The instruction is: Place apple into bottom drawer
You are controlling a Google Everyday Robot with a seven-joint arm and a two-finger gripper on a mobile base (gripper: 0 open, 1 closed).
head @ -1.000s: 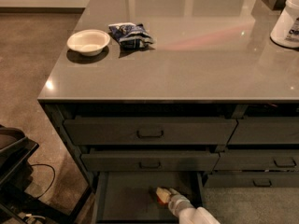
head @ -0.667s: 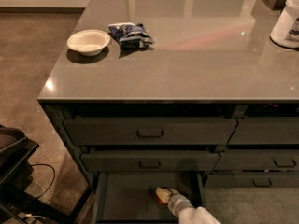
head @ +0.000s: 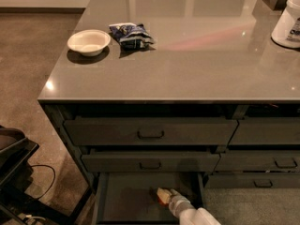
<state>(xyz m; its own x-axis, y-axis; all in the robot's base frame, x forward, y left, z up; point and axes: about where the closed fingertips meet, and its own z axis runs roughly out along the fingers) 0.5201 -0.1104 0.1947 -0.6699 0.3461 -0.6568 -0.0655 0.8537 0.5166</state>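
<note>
– Apple first: where do we place it?
– We see it as an orange-red patch low inside the bottom drawer. It is right of the floor's middle, toward the near edge, right at the tip of the gripper.
– And the gripper's state?
– We cannot tell whether it is clamped on the fruit or apart from it, because the 2 overlap in our view. We also cannot tell whether the apple rests on the drawer floor. The white arm reaches into the drawer from the near right of the scene.
– What about the drawer?
– It is pulled out toward us, with its flat dark floor showing. The 2 handled drawers above it, the top drawer and the middle drawer, sit pushed in.
– And on the counter?
– We count 4 things. A white bowl is on the left side. A crumpled dark snack bag lies just to its right, apart from it. A white container stands at the far right edge, with a dark box behind it.
</note>
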